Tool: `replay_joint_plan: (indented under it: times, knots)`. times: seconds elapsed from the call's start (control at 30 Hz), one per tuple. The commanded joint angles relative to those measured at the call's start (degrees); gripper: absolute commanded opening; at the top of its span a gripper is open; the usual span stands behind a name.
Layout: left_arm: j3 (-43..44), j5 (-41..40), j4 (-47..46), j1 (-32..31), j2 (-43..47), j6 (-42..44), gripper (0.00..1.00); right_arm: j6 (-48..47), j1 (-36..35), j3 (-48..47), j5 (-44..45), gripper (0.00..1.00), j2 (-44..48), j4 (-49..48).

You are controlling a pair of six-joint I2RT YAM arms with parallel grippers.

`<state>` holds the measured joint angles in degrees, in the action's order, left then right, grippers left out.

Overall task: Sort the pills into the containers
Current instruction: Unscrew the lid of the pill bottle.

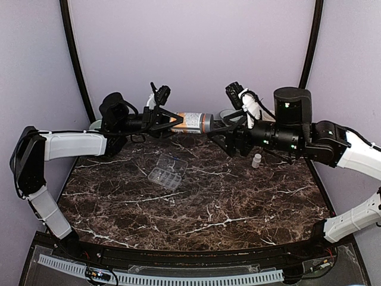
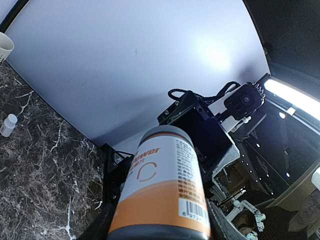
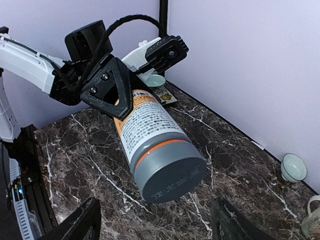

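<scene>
My left gripper [image 1: 177, 121] is shut on a white-and-orange pill bottle [image 1: 190, 122] and holds it level above the back of the table, its grey cap [image 3: 170, 172] pointing at my right gripper [image 1: 214, 132]. In the left wrist view the bottle [image 2: 165, 195] fills the space between the left gripper's [image 2: 162, 226] fingers. My right gripper [image 3: 157, 222] is open, its fingers either side of the cap and just short of it. The clear organizer box [image 1: 168, 171] lies on the marble table [image 1: 238, 208], lid open, below and in front of the bottle.
A small white vial [image 1: 256, 161] stands by the right arm and also shows in the left wrist view [image 2: 7, 125]. A pale bowl [image 3: 293, 166] and a mug [image 3: 312, 220] sit by the back wall. Another bowl [image 3: 155, 80] sits behind the left gripper.
</scene>
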<state>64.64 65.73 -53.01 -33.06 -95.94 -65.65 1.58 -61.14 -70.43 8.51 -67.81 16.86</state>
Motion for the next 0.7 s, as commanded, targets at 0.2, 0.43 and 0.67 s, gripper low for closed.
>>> replay_joint_plan:
  times: [0.2,0.43,0.67]
  knots:
    - [1.4,0.1,0.8,-0.3,2.0,3.0,0.0,28.6,12.1,2.4,-18.5,0.82,1.0,-9.1]
    - [1.0,0.0,1.9,-0.3,2.6,4.1,0.0,45.8,20.0,3.4,-35.7,0.84,-3.2,-14.3]
    - [1.4,-0.2,4.2,-0.3,2.7,6.1,0.0,52.7,21.3,3.2,-44.0,0.83,-6.5,-16.5]
